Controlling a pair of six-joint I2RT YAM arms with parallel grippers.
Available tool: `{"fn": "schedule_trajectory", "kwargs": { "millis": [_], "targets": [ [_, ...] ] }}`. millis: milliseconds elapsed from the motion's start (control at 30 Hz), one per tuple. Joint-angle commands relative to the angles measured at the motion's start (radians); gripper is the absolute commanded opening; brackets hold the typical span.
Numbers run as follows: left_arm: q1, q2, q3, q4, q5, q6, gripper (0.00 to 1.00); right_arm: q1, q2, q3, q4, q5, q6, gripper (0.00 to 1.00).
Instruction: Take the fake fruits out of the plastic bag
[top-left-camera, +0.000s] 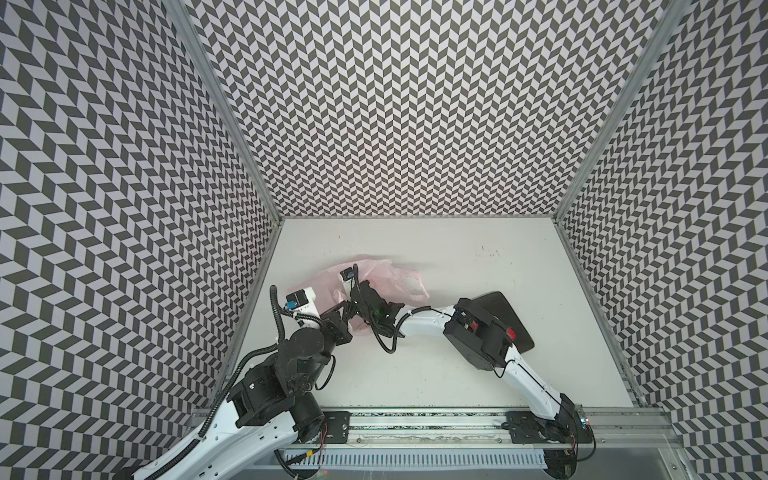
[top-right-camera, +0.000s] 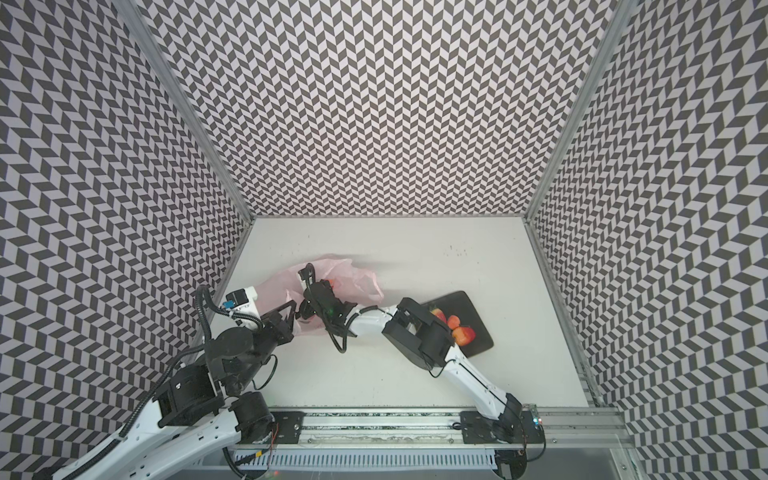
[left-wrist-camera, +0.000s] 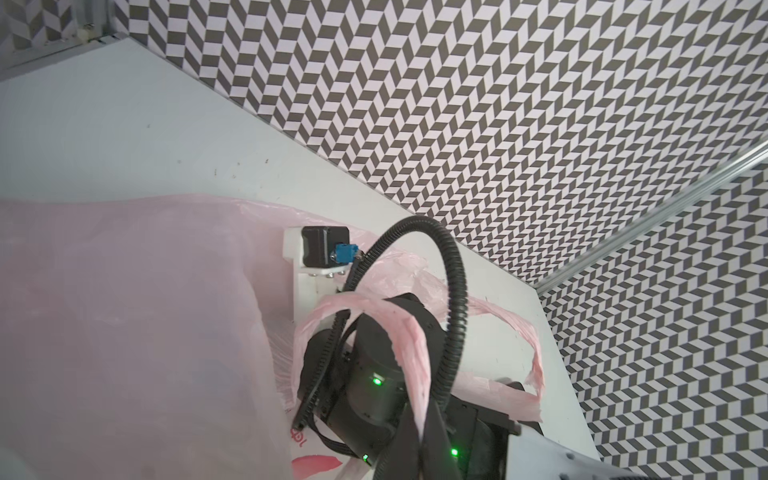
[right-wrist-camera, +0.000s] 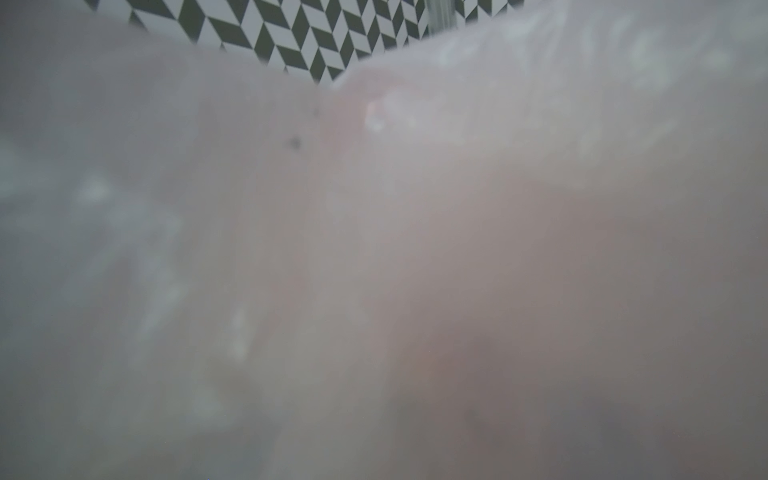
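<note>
The pale-pink plastic bag (top-left-camera: 399, 276) (top-right-camera: 353, 272) lies left of the table's middle in both top views. My left gripper (left-wrist-camera: 417, 440) (top-right-camera: 293, 313) is shut on one of its loop handles (left-wrist-camera: 409, 353), pulled up taut. My right gripper (top-right-camera: 309, 297) reaches into the bag's mouth, its fingers hidden by film. Blurred pink bag film (right-wrist-camera: 374, 249) fills the right wrist view. A small red-orange fruit (top-right-camera: 331, 284) shows inside the bag by the right wrist. Three fake fruits lie on the dark board: a strawberry (top-right-camera: 437, 314), an orange ball (top-right-camera: 454, 321) and a red-yellow one (top-right-camera: 464, 334).
The dark rounded board (top-right-camera: 473, 316) (top-left-camera: 505, 303) lies right of the bag, partly under my right arm's elbow. Chevron-patterned walls close the table on three sides. A metal rail (top-left-camera: 415, 419) runs along the front edge. The bag's second handle (left-wrist-camera: 536, 357) loops over the tabletop.
</note>
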Motion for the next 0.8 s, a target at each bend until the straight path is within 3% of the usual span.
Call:
{"fn": "schedule_trajectory", "kwargs": {
  "millis": [0,233,400,600,767],
  "targets": [
    [-0.004,0.013,0.024,0.064,0.05,0.052,0.0,0.006,0.057,0.084,0.029,0.072,0.061,0.99],
    [-0.005,0.021,0.03,0.112,0.098,0.087,0.0,0.006,0.199,0.301,-0.059,0.052,0.111,0.98],
    [-0.005,0.022,0.024,0.138,0.128,0.092,0.0,0.005,0.281,0.411,-0.101,0.051,0.133,0.92],
    [-0.005,0.022,0.018,0.124,0.108,0.064,0.0,0.002,0.291,0.431,-0.104,0.072,0.107,0.69],
    [-0.005,0.011,0.015,0.06,0.022,-0.016,0.0,0.001,0.177,0.25,0.013,0.088,0.053,0.47]
  ]
}}
